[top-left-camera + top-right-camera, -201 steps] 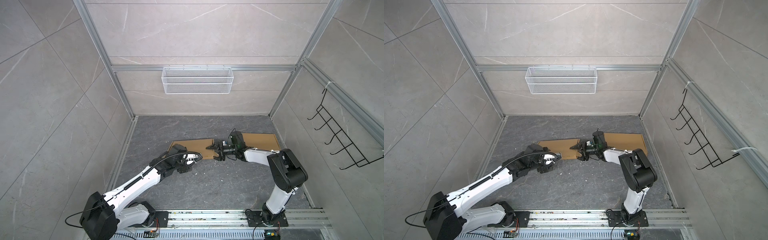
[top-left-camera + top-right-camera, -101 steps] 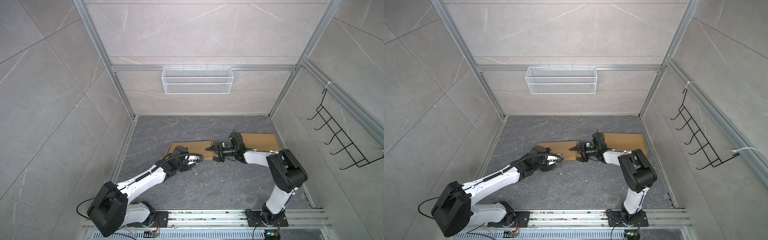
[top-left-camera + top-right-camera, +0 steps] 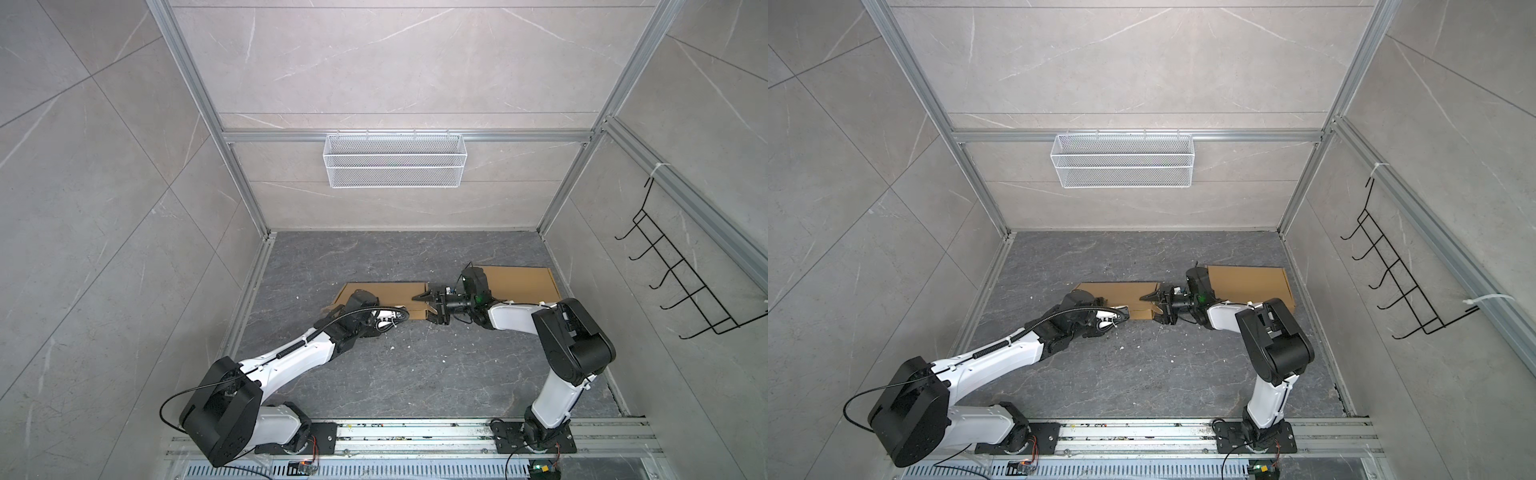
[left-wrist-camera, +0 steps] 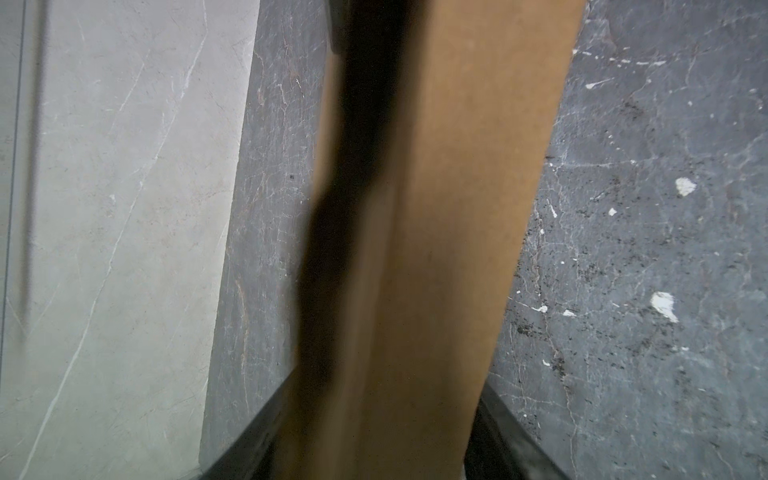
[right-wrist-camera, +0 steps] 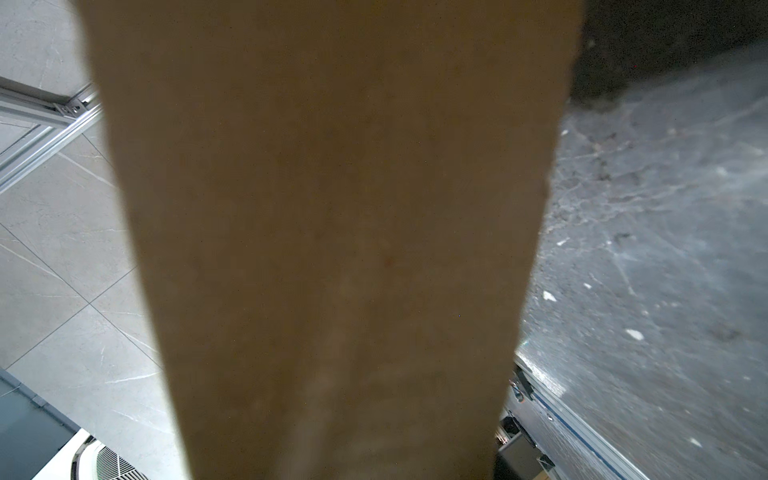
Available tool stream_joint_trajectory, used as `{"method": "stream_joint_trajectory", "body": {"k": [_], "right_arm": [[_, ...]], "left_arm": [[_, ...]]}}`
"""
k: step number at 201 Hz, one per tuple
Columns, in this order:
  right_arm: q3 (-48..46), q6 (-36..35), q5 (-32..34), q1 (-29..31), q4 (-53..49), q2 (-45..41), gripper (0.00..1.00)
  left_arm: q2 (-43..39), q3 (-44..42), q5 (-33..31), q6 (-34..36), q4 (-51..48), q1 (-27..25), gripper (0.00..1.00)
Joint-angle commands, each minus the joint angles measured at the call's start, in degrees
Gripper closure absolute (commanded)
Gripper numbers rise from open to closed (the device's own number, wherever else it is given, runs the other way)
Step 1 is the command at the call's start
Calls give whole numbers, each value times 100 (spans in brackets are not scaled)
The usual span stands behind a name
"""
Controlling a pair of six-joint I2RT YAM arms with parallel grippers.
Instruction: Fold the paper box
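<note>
The paper box [image 3: 386, 295] [image 3: 1121, 295] is a flat brown cardboard piece lying on the dark floor, mid-left. My left gripper [image 3: 401, 322] [image 3: 1123, 318] is at its near edge. In the left wrist view the blurred box [image 4: 436, 208] fills the gap between the fingers [image 4: 245, 440], touching both. My right gripper [image 3: 428, 308] [image 3: 1156, 307] straddles the box's right end, one finger above it and one below. Brown cardboard [image 5: 332, 208] covers the middle of the right wrist view and hides the jaws.
A second flat cardboard piece [image 3: 521, 282] [image 3: 1250, 282] lies at the back right behind the right arm. A white wire basket [image 3: 395, 166] hangs on the back wall, a black hook rack [image 3: 681, 291] on the right wall. The arms' rail [image 3: 415, 432] runs along the front.
The left arm has reached further in, and its jaws have narrowed onto the box's near edge. The right gripper has stayed at the box's right end.
</note>
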Motion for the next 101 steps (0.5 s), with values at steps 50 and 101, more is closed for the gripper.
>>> {"method": "stream_joint_trajectory", "body": {"k": [50,101], "right_arm": [[-75,87,-211,68,130,-175,35],[-156,77,-43,-117,256,-497,25]], "left_arm": [[-42,342,-272,203,-313,61,49],[-99,675,-185,176,-875,62,53]]}}
